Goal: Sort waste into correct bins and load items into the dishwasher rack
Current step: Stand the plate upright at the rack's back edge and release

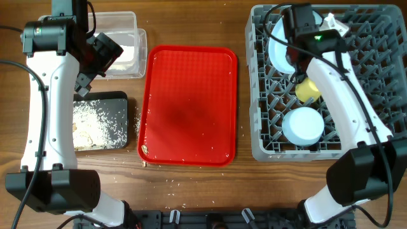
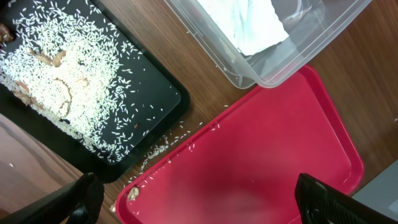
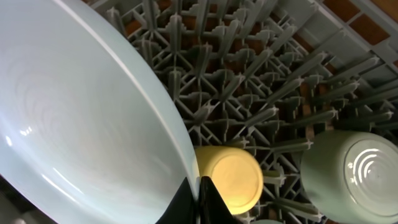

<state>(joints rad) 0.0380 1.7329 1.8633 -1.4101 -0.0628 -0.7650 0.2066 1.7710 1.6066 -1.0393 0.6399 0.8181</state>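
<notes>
Wooden table (image 1: 203, 191), plate (image 1: 278, 52) in grey rack (image 1: 386, 63)

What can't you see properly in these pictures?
- Overhead: the right arm covers part of the light blue plate and the rack.
- Overhead: the left arm hides a corner of the clear tub.
- Overhead: a white thing in the rack is too small to name.
- Left wrist: the top edge cuts off the napkin, and the bottom edge cuts off the left fingers.
- Right wrist: the plate fills the left side, hiding whatever is behind it.
</notes>
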